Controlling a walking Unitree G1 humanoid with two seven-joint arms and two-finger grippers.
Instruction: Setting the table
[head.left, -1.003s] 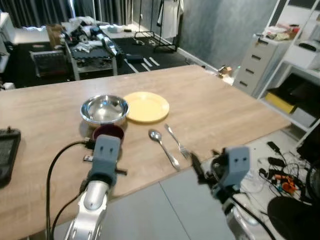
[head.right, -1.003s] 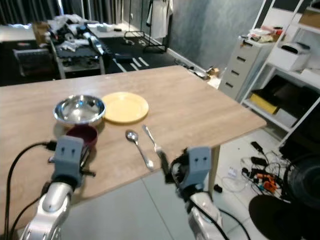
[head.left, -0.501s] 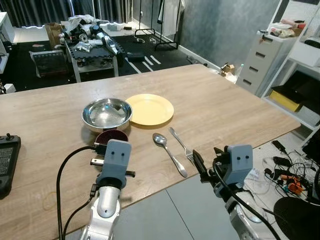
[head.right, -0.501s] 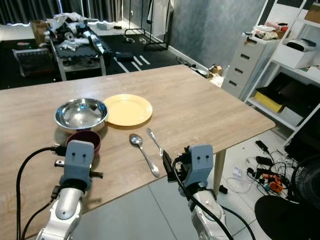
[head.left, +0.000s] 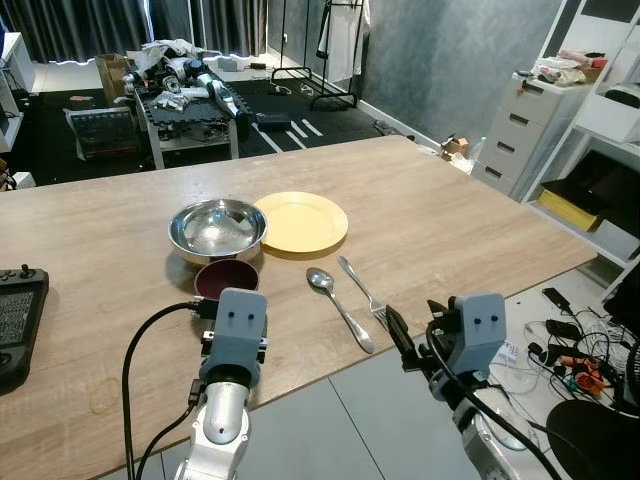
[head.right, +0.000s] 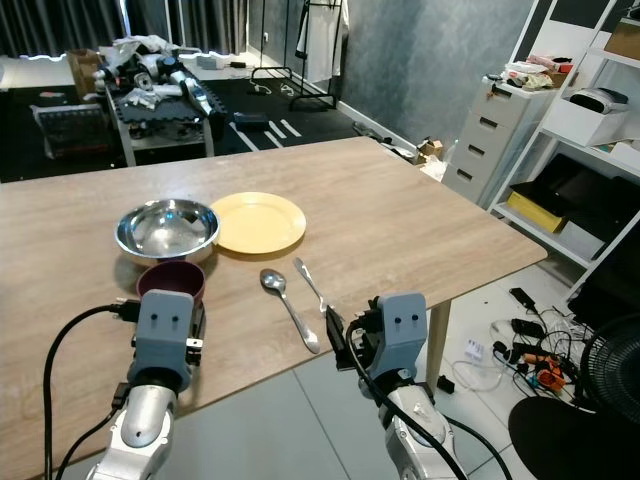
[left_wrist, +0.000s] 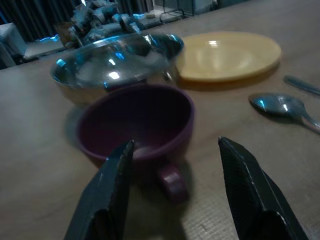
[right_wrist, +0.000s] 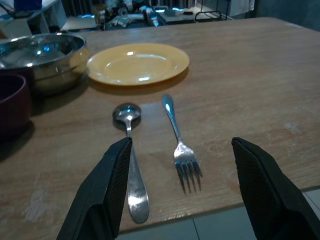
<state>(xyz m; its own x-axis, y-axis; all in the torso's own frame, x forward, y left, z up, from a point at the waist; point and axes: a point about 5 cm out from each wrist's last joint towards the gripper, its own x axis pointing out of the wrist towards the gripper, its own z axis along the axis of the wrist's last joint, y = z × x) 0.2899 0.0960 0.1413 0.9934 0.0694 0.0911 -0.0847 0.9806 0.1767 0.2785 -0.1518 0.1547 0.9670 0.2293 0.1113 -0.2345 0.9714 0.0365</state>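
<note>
On the wooden table (head.left: 450, 220) a steel bowl (head.left: 216, 225) stands beside a yellow plate (head.left: 300, 220). A maroon cup (head.left: 226, 277) sits just in front of the bowl. To its right a spoon (head.left: 340, 307) and a fork (head.left: 362, 290) lie side by side near the front edge. My left gripper (left_wrist: 175, 143) is open, level with the cup (left_wrist: 135, 127) and just short of it, its handle towards me. My right gripper (right_wrist: 181, 141) is open at the table edge, facing the fork (right_wrist: 179, 145) and spoon (right_wrist: 131, 155).
A black controller (head.left: 18, 310) lies at the table's left edge, and a rubber band (head.left: 100, 397) near the front. Beyond the right edge are white drawers (head.left: 515, 130), shelves and floor cables (head.left: 570, 350). A cluttered bench (head.left: 190, 100) stands behind the table.
The whole view has shifted, so the camera has moved. The left wrist now sits lower in the picture, and more of the maroon cup shows beyond it. Both grippers stay open.
</note>
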